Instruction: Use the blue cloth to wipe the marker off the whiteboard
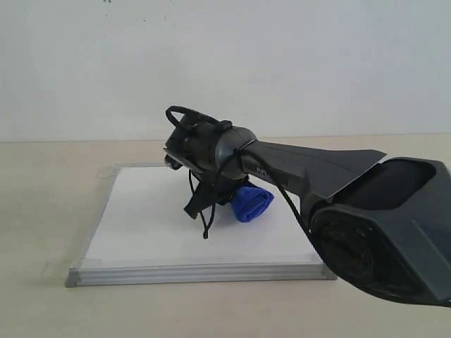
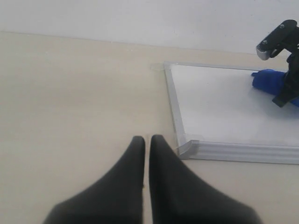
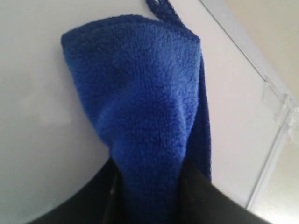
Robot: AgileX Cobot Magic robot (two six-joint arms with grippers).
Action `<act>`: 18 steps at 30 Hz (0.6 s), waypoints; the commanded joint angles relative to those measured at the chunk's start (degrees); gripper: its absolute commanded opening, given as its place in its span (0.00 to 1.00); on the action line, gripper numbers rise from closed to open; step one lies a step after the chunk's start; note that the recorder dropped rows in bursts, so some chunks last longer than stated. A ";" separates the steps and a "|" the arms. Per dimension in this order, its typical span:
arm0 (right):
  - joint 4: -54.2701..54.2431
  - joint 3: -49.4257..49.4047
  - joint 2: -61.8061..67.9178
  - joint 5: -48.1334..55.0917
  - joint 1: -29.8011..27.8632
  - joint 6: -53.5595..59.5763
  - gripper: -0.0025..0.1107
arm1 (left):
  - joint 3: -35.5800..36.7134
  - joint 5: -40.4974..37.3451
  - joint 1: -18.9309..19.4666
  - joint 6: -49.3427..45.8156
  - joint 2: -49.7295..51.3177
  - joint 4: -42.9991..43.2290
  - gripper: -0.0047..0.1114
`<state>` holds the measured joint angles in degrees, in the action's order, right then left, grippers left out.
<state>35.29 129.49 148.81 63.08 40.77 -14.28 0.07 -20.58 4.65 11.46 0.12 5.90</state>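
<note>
Grip check: the blue cloth (image 3: 145,121) is pinched between the fingers of the right gripper (image 3: 149,200), which are closed onto it. Its loose end is bunched up at the fingertips on the whiteboard (image 1: 155,232). The left gripper (image 2: 147,144) is closed on nothing and sits over the table (image 2: 70,93), with the board's corner just past its tips. No red marker can be made out. Risk, probably: only a narrow fold is gripped, so the cloth could get dragged out mid-swipe, or the unheld board shoved along.
</note>
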 commanded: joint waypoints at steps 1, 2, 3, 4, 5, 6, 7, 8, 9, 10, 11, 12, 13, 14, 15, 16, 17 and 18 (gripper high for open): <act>2.14 -0.62 0.41 4.52 -0.40 -1.29 0.02 | -0.07 0.12 -0.29 0.44 -0.12 -0.52 0.07; 1.70 -0.62 0.41 4.68 -0.50 -1.29 0.02 | -0.07 0.12 -0.29 0.44 -0.12 -0.52 0.07; 0.81 -0.62 0.41 4.68 -0.50 -1.29 0.02 | -0.07 0.12 -0.29 0.44 -0.12 -0.52 0.07; -0.22 -0.62 0.41 4.42 -0.50 -1.29 0.02 | -0.07 0.12 -0.29 0.44 -0.12 -0.52 0.07; -1.74 -0.62 0.41 4.01 -0.50 -1.29 0.02 | -0.07 0.12 -0.29 0.44 -0.12 -0.52 0.07; -4.07 -0.62 0.41 3.03 -0.50 -1.16 0.02 | -0.07 0.12 -0.29 0.44 -0.12 -0.52 0.07; -6.31 -0.91 0.41 1.56 -0.50 -0.53 0.02 | -0.07 0.12 -0.29 0.44 -0.12 -0.52 0.07; -9.37 -0.91 0.41 0.24 -0.50 0.58 0.02 | -0.07 0.12 -0.29 0.44 -0.12 -0.52 0.07; -12.47 -0.91 0.41 -1.16 -0.50 1.98 0.02 | -0.07 0.12 -0.29 0.44 -0.12 -0.52 0.07; -15.17 -0.91 0.41 -2.24 -0.22 3.26 0.02 | -0.07 0.12 -0.29 0.44 -0.12 -0.52 0.07; -17.92 -0.91 0.41 -3.38 0.11 4.86 0.02 | -0.07 0.12 -0.29 0.44 -0.12 -0.52 0.07; -20.68 -0.91 0.41 -4.38 0.44 6.51 0.02 | -0.07 0.12 -0.29 0.44 -0.12 -0.52 0.07; -23.59 -0.91 0.41 -5.20 0.99 8.47 0.02 | -0.07 0.12 -0.29 0.44 -0.12 -0.52 0.07; -25.83 -0.91 0.41 -5.97 1.60 10.16 0.02 | -0.07 0.12 -0.29 0.44 -0.12 -0.52 0.07; -28.40 -0.91 0.41 -6.67 2.18 12.00 0.02 | -0.07 0.12 -0.29 0.44 -0.12 -0.52 0.07; -30.78 -0.91 0.41 -7.29 2.74 14.28 0.02 | -0.07 0.12 -0.29 0.44 -0.12 -0.52 0.07; -32.66 -0.91 0.41 -7.70 3.18 15.83 0.02 | -0.07 0.12 -0.29 0.44 -0.12 -0.52 0.07; -34.82 -0.91 0.41 -8.12 3.63 17.41 0.02 | -0.07 0.12 -0.29 0.44 -0.12 -0.52 0.07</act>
<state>13.34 129.47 147.65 56.35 41.81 -1.90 0.07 -20.58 4.65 11.46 0.12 5.90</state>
